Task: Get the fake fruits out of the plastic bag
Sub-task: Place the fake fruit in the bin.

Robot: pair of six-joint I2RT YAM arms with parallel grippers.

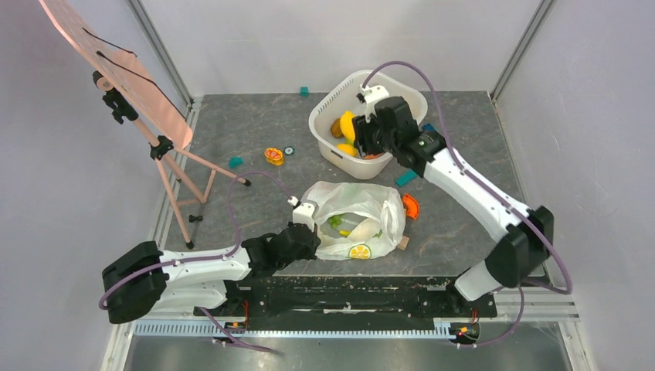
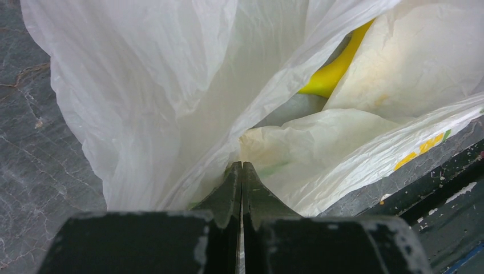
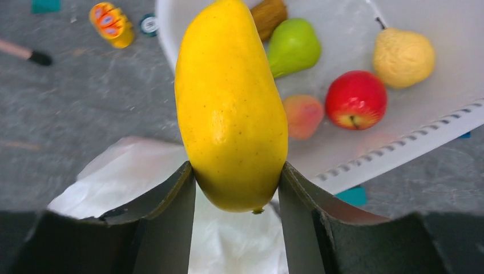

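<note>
Yellow fruit (image 3: 231, 108) in right pincer (image 3: 236, 170), bag edge (image 2: 220, 154) in left pincer (image 2: 241, 168)

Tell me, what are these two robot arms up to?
The left arm has its jaws shut on the edge of a thin white plastic bag printed with lemon slices. The right arm grips in its jaws a glossy yellow mango-like toy fruit over a white plastic tub that already holds several toy fruits. Something yellow shows inside the bag.

Pale walls (image 1: 309, 39) enclose a dark marbled tabletop (image 1: 232, 131) bearing a pink easel (image 1: 154, 108).
</note>
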